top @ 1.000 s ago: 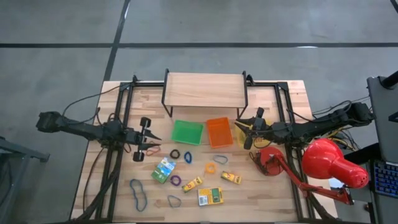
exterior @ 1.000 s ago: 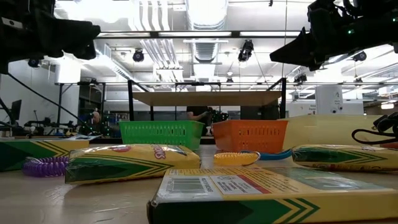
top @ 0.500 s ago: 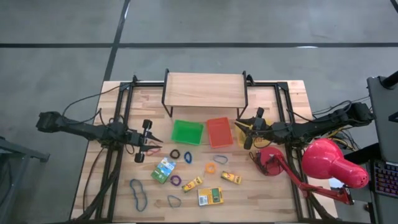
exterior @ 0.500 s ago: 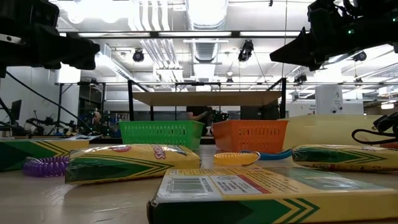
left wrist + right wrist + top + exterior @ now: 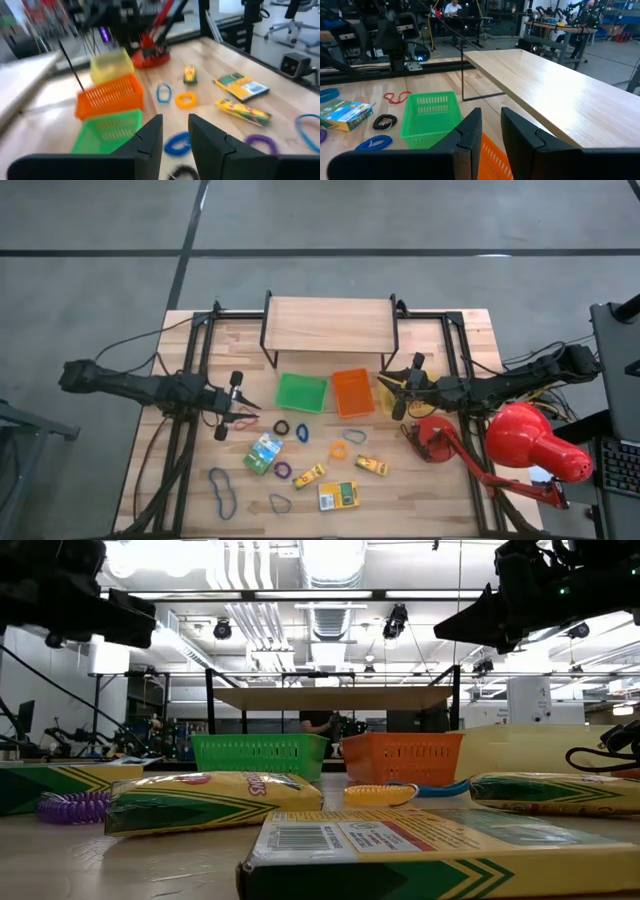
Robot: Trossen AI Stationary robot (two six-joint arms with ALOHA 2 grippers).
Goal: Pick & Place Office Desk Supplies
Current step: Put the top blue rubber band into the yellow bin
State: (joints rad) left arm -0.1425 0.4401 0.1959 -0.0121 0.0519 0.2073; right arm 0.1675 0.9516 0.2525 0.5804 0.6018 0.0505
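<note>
Rubber bands (image 5: pixel 282 427) lie beside left gripper (image 5: pixel 248 407), jaws slightly parted, holding nothing.

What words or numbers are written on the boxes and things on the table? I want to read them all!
None can be read for sure.
Flat box at the front: barcode and small print, too blurred.
Yellow-and-green box behind it: red lettering on its top edge, seen edge-on, not readable.
Box on the right: print too small.
Boxes from above, such as the green one: print too small.

green tray (image 5: pixel 301 392), orange tray (image 5: pixel 352 393), red lamp (image 5: pixel 534 442)
</note>
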